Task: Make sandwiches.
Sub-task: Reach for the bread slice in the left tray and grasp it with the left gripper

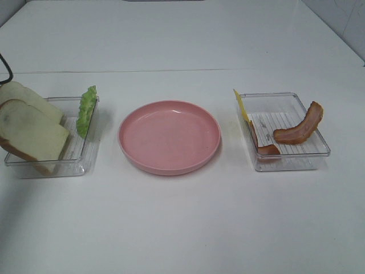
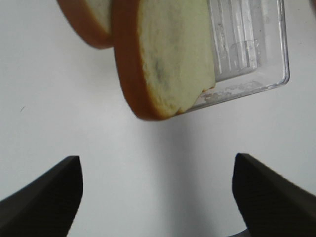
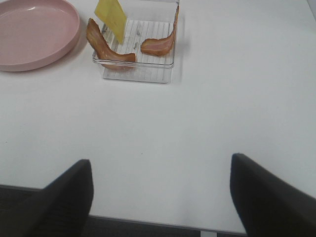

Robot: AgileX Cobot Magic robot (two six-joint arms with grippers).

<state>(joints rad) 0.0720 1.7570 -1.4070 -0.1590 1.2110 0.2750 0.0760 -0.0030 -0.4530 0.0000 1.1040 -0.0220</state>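
Both of my hands hang empty over bare white table (image 1: 182,228). My left gripper (image 2: 157,165) stands wide apart with nothing between the fingers. Just beyond it the front bread slice (image 2: 168,54) leans tilted, its brown crust edge turned toward me, and it overhangs the outer wall of the left tray (image 2: 256,49). A second slice (image 2: 89,19) leans behind it at the same slant. From above, both slices rest on the tray's outer side with their white faces turned up and inward. At the tray's inner wall the lettuce leaf (image 1: 86,111) stands on edge, its long axis running from near to far.

My right gripper (image 3: 160,165) is spread just as wide and holds nothing. Well ahead of it sits the right tray (image 3: 143,74). The cheese square (image 3: 112,19) stands on edge at its plate-side wall, one corner pointing up. One curved bacon strip (image 3: 160,42) runs diagonally from the tray floor up onto the outer rim. The other strip (image 3: 106,47) lies along the plate-side wall below the cheese.

Between the trays sits the round pink plate (image 1: 169,137).
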